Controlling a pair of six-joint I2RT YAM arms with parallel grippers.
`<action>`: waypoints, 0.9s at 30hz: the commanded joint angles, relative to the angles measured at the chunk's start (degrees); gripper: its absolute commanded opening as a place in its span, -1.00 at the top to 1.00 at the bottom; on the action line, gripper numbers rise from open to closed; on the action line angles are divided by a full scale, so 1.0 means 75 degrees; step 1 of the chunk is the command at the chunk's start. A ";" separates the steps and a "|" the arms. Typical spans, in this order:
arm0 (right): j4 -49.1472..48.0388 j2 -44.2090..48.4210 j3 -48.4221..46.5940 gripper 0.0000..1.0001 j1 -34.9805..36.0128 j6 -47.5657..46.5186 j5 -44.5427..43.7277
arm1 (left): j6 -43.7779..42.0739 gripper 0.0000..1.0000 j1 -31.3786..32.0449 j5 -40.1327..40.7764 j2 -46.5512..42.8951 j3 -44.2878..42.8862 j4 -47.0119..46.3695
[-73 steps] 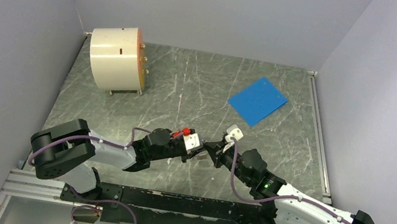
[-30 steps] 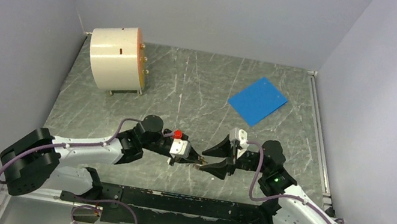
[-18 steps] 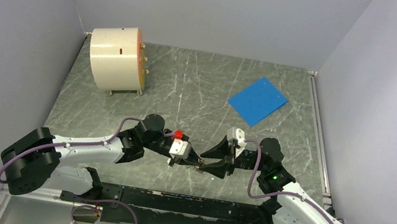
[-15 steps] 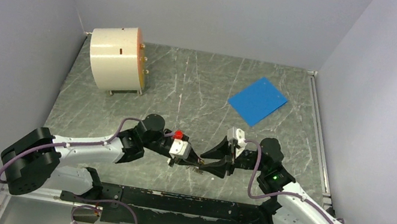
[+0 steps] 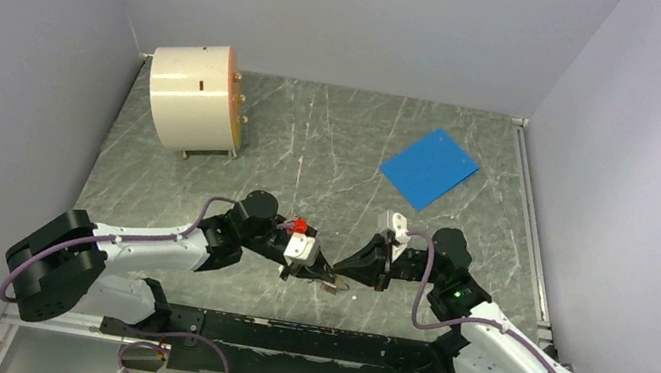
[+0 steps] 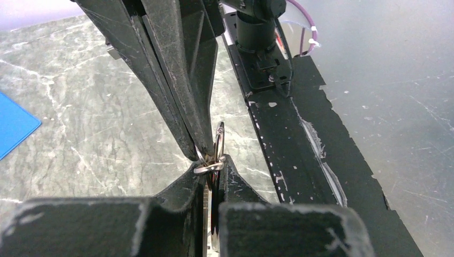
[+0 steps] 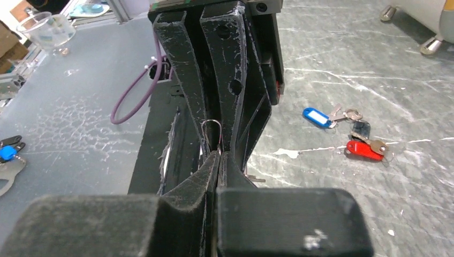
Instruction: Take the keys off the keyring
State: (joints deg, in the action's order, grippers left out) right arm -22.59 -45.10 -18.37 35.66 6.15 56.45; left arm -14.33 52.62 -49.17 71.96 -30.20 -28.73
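Pale lilac walls [image 5: 336, 5] on three sides, grey-green marbled tabletop [image 5: 313, 143] — white-veined, black near-edge rail [image 5: 281, 335]

From the left wrist, most of the keyring [image 6: 219, 140] is buried between the closed jaws of the left gripper [image 6: 215, 164]; only an arc and one small loop show. From the right wrist, just a thin wire bend rises above the right gripper [image 7: 218, 155], the rest swallowed by both pairs of jaws. Overhead, the ring is too small to make out. The keys [image 7: 364, 150] lying on the desk [image 7: 321, 64] are plain to see from the right wrist. A picture edge cuts the white drum [image 7: 447, 16] and the blue sheet [image 6: 13, 124]
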 commanded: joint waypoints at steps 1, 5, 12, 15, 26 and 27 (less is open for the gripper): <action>-0.0009 0.0037 -0.0316 1.00 0.0027 -0.0238 -0.0113 | -0.0062 0.81 -0.0021 0.0426 -0.0228 -0.0171 -0.0337; 0.0252 0.0165 -0.0308 1.00 0.0044 -0.0387 -0.0560 | -0.0008 0.74 -0.0028 0.1002 -0.0358 0.0000 -0.0464; 0.0737 0.0390 -0.0307 1.00 0.0211 -0.0724 -0.1538 | 0.0153 0.26 -0.0031 0.2099 -0.0622 0.0212 -0.0485; 0.0802 0.0445 -0.0245 1.00 0.0270 -0.0762 -0.1973 | 0.0381 0.17 -0.0032 0.2715 -0.0906 0.0358 -0.0487; 0.0881 0.0284 -0.0266 1.00 0.0366 -0.0973 -0.2429 | 0.1858 0.10 -0.0031 0.4027 -0.1523 0.0317 -0.0049; 0.0892 0.0283 -0.0269 1.00 0.0377 -0.0986 -0.2464 | 0.2151 0.10 -0.0029 0.4041 -0.1531 0.0250 0.0038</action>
State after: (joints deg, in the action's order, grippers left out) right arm -14.70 -42.98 -18.70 37.95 0.89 39.33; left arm -5.28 52.58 -22.48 61.91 -26.96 -28.77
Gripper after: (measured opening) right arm 0.009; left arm 0.450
